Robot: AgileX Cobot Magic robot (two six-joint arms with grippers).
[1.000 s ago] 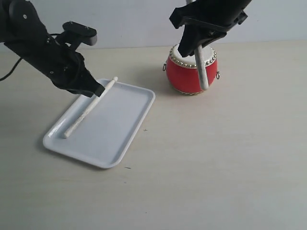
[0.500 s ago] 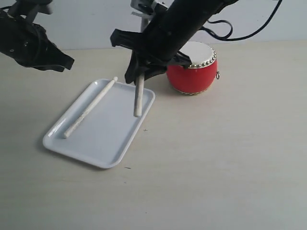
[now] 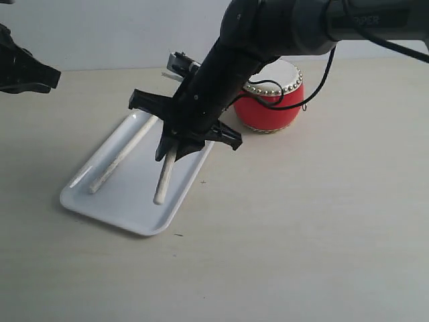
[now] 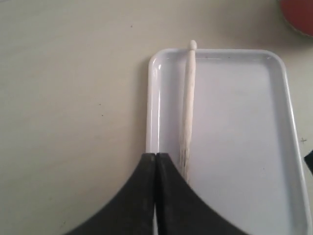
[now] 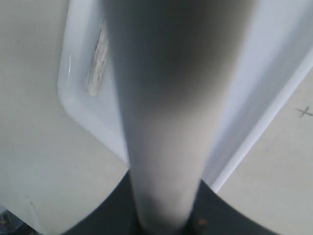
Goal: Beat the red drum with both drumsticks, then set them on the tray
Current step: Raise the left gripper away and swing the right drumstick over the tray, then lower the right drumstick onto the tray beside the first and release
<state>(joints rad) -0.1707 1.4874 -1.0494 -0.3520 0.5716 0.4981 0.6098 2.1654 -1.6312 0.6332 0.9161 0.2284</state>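
Note:
The white tray lies left of the red drum, which my right arm partly hides. One drumstick rests loose along the tray's left side. My right gripper reaches across over the tray, shut on the second drumstick; that stick slants down with its lower end at the tray floor. In the right wrist view this held drumstick fills the middle, blurred, between the jaws of the right gripper. My left gripper is shut and empty, high above the tray's rim, beside the lying drumstick.
Bare beige tabletop surrounds the tray and drum. A small pen mark sits just right of the tray. The left arm hangs at the far left edge of the exterior view.
My right arm has swung from the drum leftward and down over the tray, carrying its drumstick. My left gripper has drawn back up and left, away from the first drumstick lying on the tray.

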